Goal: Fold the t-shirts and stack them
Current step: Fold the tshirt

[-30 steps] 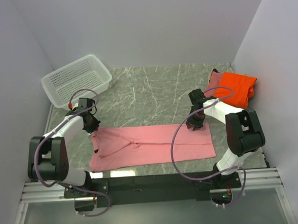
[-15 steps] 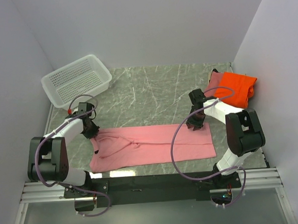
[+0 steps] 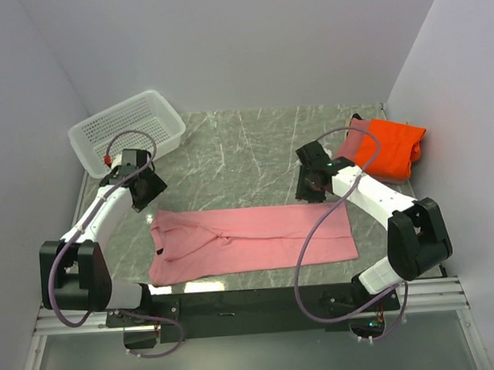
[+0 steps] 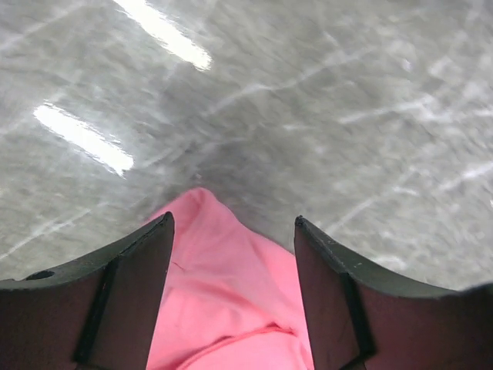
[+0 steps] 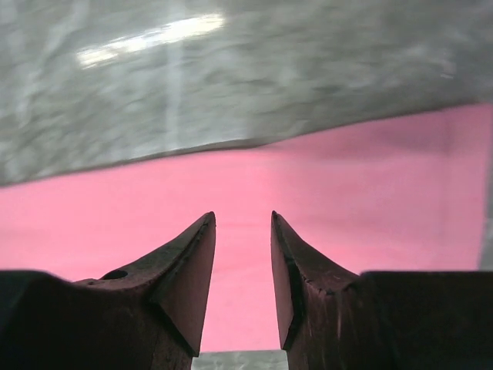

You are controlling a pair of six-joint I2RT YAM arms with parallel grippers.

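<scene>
Pink t-shirt [image 3: 250,239] is lying released, lower centre — left hand [image 3: 144,190] and right hand [image 3: 311,182] are backing off, both spread.

Beyond the right end of the light pink t-shirt [image 3: 250,239], the dusty rose t-shirt [image 3: 356,134] lies mostly buried under the bright orange t-shirt [image 3: 394,147]; only its left edge peeks out, and I can't tell how it is folded. From overhead, both arms' fingertips are tucked under their own wrists by that pink shirt's far edge. Up close, the left gripper [image 4: 233,223] frames one corner of it, cut off at the bottom. The right gripper [image 5: 242,217] shows a band running off the left side, with the marble table [image 4: 323,92] smeared by blur.
</scene>
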